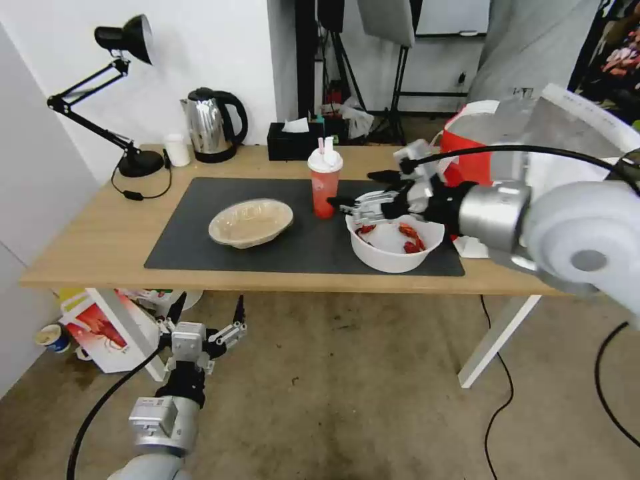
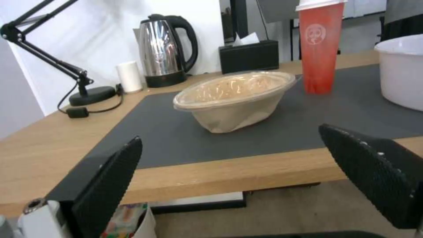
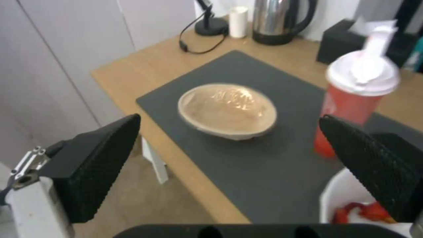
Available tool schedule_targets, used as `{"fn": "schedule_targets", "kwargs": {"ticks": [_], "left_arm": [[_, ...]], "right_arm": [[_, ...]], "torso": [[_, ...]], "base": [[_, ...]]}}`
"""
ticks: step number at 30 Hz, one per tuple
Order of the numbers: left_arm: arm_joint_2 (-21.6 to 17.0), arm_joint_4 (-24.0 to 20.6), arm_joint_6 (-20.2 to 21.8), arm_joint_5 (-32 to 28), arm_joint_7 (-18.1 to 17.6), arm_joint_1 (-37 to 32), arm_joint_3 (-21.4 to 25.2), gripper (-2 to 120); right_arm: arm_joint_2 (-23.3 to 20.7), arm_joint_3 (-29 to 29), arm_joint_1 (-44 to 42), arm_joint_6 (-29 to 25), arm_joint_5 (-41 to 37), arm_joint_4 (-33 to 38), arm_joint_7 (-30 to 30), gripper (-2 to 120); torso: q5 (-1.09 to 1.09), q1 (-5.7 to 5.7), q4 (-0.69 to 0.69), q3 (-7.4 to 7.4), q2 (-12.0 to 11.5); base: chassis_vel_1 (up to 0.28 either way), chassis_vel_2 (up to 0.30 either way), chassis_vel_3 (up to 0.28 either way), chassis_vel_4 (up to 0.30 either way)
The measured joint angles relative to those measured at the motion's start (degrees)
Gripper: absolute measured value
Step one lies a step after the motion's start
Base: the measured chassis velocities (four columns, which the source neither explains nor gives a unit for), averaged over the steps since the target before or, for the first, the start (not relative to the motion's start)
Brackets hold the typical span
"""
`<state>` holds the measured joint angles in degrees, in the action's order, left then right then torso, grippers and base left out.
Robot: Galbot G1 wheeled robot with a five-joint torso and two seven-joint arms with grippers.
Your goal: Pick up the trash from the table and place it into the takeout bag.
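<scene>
The trash is still spread on the dark grey mat (image 1: 300, 250) of the table (image 1: 100, 247); nothing is seen inside the takeout bag (image 1: 477, 143), which stands at about 2 o'clock from the mat, at the far right end of the tabletop. The white bowl with crayfish shells (image 1: 395, 245) is at the mat's 4 o'clock corner, the red drink cup (image 1: 325, 181) near its middle at 12 o'clock, and the beige dish (image 1: 251, 223) at 9 o'clock from the bowl.

The right gripper (image 1: 363, 193) is moving high above the table; its jaws are wide open and nothing is held. The left gripper (image 1: 208, 308) is parked low in front of the table edge, jaws also spread wide and empty.

Several risks can be judged from here; the cup is tall and narrow and stands just beside the bowl, so it could be knocked over by a finger if the approach is not clean; the bowl would probably be taken by its thin rim, so it may tilt and the shells (image 3: 363, 211) may be spilled on the mat; the bowl is also near the front edge and could be pushed off.

The tabletop is light wood; at its back stand a steel kettle (image 1: 212, 125), a black desk lamp (image 1: 120, 87), a black tissue box (image 1: 293, 140) and a small white cylinder (image 1: 177, 149); the floor is worn and stained, with cables, and a red-and-white crayfish bag (image 1: 100, 330) is seen under the table at 7 o'clock.
</scene>
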<state>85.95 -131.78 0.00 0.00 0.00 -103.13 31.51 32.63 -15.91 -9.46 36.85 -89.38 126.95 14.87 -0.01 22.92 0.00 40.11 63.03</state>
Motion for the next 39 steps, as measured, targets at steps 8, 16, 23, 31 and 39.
{"fn": "schedule_targets", "kwargs": {"ticks": [8,16,23,31,39], "left_arm": [[0.00,0.00,0.00,0.00,0.00,0.00,0.00,100],[0.00,0.00,0.00,0.00,0.00,0.00,0.00,100],[0.00,0.00,0.00,0.00,0.00,0.00,0.00,100],[0.00,0.00,0.00,0.00,0.00,0.00,0.00,100],[0.00,0.00,0.00,0.00,0.00,0.00,0.01,100]], "right_arm": [[5.10,-10.44,8.71,1.87,-2.61,-3.19,2.90,100],[11.05,-22.81,19.00,4.02,-5.72,-6.91,6.32,100],[12.64,-26.01,21.71,4.60,-6.55,-7.93,7.23,100],[6.73,-22.95,13.80,4.63,-9.70,-1.09,12.10,100],[3.59,-20.83,9.30,4.56,-11.22,2.51,14.48,100]], "torso": [[0.00,0.00,0.00,0.00,0.00],[0.00,0.00,0.01,0.00,-0.01],[0.01,0.00,-0.01,0.00,0.00],[0.05,0.00,-0.02,0.00,0.00],[0.00,0.00,0.03,-0.01,-0.01]], "base": [[0.000,0.000,0.000,0.000],[0.000,0.000,0.000,0.000],[0.000,0.000,0.000,0.000],[0.000,0.000,0.000,0.000],[0.000,0.000,0.000,0.000]]}}
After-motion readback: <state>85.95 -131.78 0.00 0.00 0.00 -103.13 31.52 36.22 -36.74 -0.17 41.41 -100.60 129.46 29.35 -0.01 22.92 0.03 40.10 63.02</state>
